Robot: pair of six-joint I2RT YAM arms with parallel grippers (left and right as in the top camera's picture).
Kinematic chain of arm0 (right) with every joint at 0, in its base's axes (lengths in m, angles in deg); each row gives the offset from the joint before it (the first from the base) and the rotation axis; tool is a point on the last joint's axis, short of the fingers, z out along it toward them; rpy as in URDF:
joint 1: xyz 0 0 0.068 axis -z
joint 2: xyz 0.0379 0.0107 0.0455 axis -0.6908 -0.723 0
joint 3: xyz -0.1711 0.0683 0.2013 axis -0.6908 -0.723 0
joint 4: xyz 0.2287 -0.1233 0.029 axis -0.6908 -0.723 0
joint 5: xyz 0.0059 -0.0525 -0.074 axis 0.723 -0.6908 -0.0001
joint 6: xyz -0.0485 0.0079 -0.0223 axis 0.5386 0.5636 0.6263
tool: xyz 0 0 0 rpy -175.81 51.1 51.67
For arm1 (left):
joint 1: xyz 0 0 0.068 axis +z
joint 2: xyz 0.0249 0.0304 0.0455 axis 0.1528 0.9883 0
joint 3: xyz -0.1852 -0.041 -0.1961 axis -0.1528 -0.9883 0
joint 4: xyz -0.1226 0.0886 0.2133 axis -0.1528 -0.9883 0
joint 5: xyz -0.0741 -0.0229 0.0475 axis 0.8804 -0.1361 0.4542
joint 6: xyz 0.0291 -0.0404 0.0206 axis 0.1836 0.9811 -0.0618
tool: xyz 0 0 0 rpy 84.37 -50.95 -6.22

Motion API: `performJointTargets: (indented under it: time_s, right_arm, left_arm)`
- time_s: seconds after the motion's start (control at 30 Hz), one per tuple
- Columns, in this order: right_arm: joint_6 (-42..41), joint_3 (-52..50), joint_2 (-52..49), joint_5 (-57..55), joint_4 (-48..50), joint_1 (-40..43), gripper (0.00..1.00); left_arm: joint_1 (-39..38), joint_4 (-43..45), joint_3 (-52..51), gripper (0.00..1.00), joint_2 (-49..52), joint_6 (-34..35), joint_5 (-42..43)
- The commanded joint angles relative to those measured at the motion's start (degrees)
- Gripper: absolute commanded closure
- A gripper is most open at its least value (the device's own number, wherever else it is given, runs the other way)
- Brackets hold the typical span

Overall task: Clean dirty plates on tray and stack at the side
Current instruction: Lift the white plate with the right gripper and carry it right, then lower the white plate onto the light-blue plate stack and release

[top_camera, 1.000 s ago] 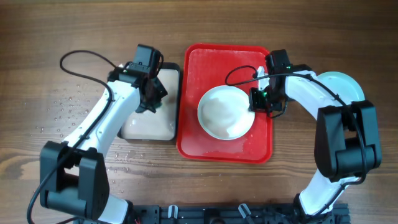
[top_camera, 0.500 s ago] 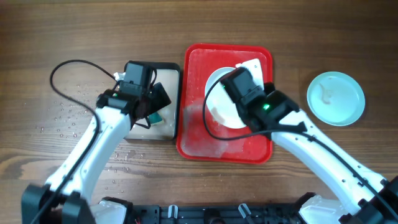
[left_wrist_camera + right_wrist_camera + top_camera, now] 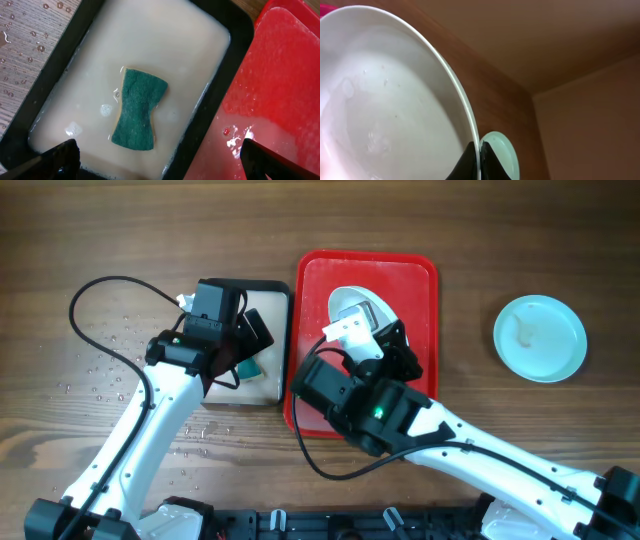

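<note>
Lifted and tipped within the last second, the white plate (image 3: 380,100) hangs over the red tray (image 3: 415,280), its rim pinched by the right gripper (image 3: 480,155). A light blue plate (image 3: 540,338) waits well off to the right. The left gripper (image 3: 160,159), spread wide, hovers over the sponge (image 3: 139,109). The wet rim likely needs a firm pinch, and the plate levelling before it is set squarely on the blue one.
</note>
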Motion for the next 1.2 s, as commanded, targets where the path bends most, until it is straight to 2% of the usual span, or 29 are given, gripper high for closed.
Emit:
performJointTargets:
  time_s: [0.0,0.57,0.63,0.7,0.73,0.77,0.87,0.93,1.0,1.03,1.1,1.17]
  right_arm:
    - [0.2,0.7,1.4,-3.1,0.0,-0.2,0.96]
    - [0.0,0.7,1.4,-2.9,2.2,-0.2,0.96]
    - [-3.1,0.7,1.4,-2.5,2.3,0.2,0.96]
    - [-6.8,0.7,1.4,2.9,2.4,2.9,0.96]
    - [-10.7,0.7,1.4,12.9,2.5,8.0,0.96]
    - [-11.1,0.7,1.4,23.5,3.2,13.2,0.96]
    - [-3.1,0.8,1.7,61.8,3.6,32.5,0.96]
    - [-1.9,0.8,2.0,76.3,2.2,44.9,0.95]
    - [-1.3,0.8,2.0,85.0,2.2,57.3,0.96]
    - [-1.4,0.8,1.7,85.8,2.8,64.5,0.96]
    - [-1.7,0.8,0.6,83.8,3.4,74.7,0.96]
    - [-4.8,0.8,-1.8,76.6,3.4,84.7,0.96]
  left_arm:
    - [0.2,0.0,1.1,0.00,-0.4,-0.3,-0.5]
    - [0.2,0.0,1.1,0.00,-0.4,-0.3,-0.5]
    - [0.2,0.0,1.1,0.00,-0.4,-0.3,-0.5]
    - [0.2,0.0,1.1,0.00,-0.4,-0.3,-0.5]
    - [0.2,0.0,1.1,0.00,-0.4,-0.3,-0.5]
    - [0.2,0.0,1.1,0.00,-0.4,-0.3,-0.5]
    - [0.2,0.0,1.1,0.00,-0.4,-0.3,-0.5]
    - [0.2,0.0,1.1,0.00,-0.4,-0.3,-0.5]
    - [0.2,0.0,1.1,0.00,-0.4,-0.3,-0.5]
    - [0.2,0.0,1.1,0.00,-0.4,-0.3,-0.5]
    - [0.2,0.0,1.1,0.00,-0.4,-0.3,-0.5]
    - [0.2,0.0,1.1,0.00,-0.4,-0.3,-0.5]
